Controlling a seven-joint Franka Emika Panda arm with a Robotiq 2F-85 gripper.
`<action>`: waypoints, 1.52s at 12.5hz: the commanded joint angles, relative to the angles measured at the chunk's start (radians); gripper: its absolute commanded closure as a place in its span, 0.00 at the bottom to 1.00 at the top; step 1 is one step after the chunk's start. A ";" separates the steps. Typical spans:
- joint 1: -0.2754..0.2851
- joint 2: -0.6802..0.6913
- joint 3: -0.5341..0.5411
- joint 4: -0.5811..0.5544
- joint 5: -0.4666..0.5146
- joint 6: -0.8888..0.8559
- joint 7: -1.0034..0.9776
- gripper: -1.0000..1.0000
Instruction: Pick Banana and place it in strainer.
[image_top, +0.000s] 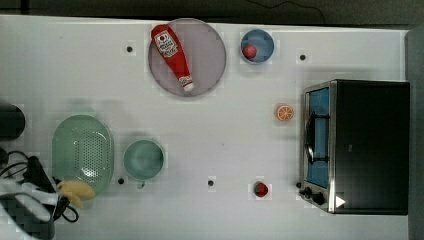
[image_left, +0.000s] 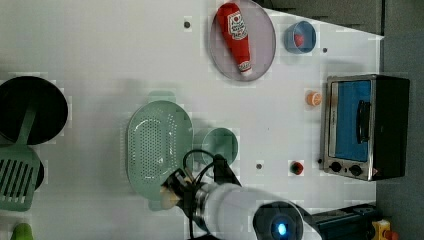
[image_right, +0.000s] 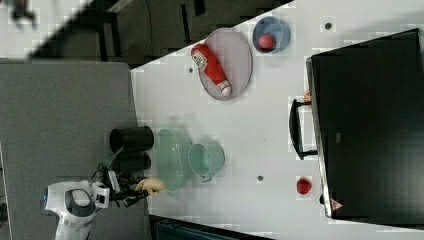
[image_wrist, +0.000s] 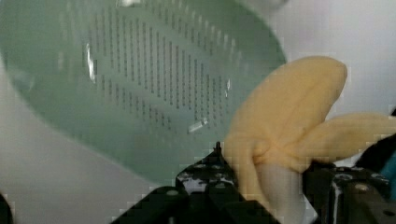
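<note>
The pale-yellow banana (image_wrist: 285, 121) sits between the black fingers of my gripper (image_wrist: 275, 198), its whitish stem end down in the jaws, which are shut on it. In the top view the banana (image_top: 77, 191) hangs just off the lower rim of the mint-green strainer (image_top: 82, 150), with the gripper (image_top: 62, 194) on the top view's left of it. The left view shows the banana (image_left: 167, 197) at the strainer's (image_left: 157, 142) lower edge. In the wrist view the perforated strainer (image_wrist: 140, 70) lies beyond the banana with nothing in it.
A teal bowl (image_top: 143, 159) stands right beside the strainer. A grey plate (image_top: 210, 65) carries a ketchup bottle (image_top: 172, 55). A blue bowl (image_top: 257, 46), an orange slice (image_top: 284, 112), a small red item (image_top: 260, 189) and a toaster oven (image_top: 360, 145) lie further off. A black cup (image_top: 10, 121) is at the top view's left.
</note>
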 joint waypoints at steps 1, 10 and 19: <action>-0.049 0.016 -0.035 0.046 -0.014 0.067 0.139 0.26; -0.168 -0.133 -0.115 0.210 0.060 -0.234 -0.262 0.00; -0.273 -0.482 -0.554 0.294 0.153 -0.684 -1.092 0.00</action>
